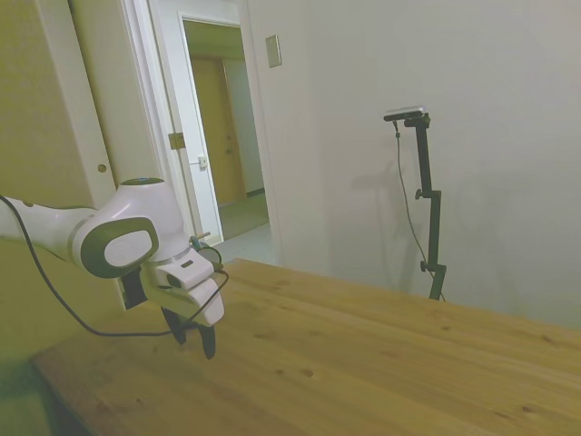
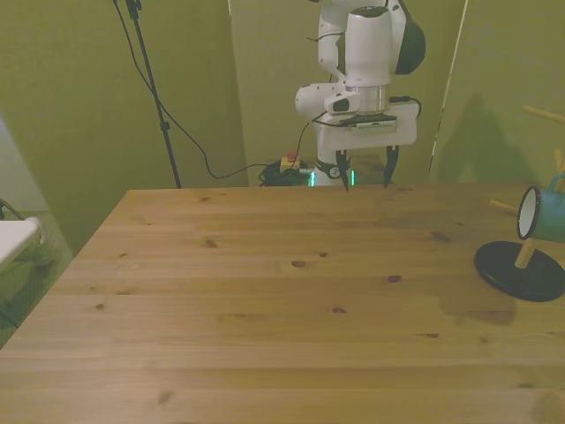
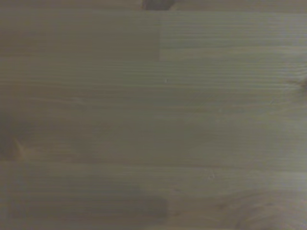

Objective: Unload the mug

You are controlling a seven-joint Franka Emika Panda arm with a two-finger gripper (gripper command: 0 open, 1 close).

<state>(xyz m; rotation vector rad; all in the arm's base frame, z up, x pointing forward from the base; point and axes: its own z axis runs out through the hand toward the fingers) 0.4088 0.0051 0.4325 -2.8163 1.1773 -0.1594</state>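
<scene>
The mug [image 2: 544, 214] is greenish-grey and hangs on its side on a peg of the wooden peg stand [image 2: 521, 268] at the front view's right edge, its white-rimmed mouth turned toward the table's middle. My gripper [image 2: 364, 177] hangs open over the table's far edge, well to the left of the mug in the front view, with nothing between its fingers. In the side view the gripper [image 1: 194, 338] hovers just above the table's left end, and the mug is partly hidden behind the gripper. The wrist view holds only bare wood grain [image 3: 153, 115].
The wooden table [image 2: 265, 300] spreads wide between the gripper and the stand. The stand's dark round base [image 2: 519, 272] sits near the table's right edge in the front view. An open doorway [image 1: 222, 145] lies behind the arm in the side view.
</scene>
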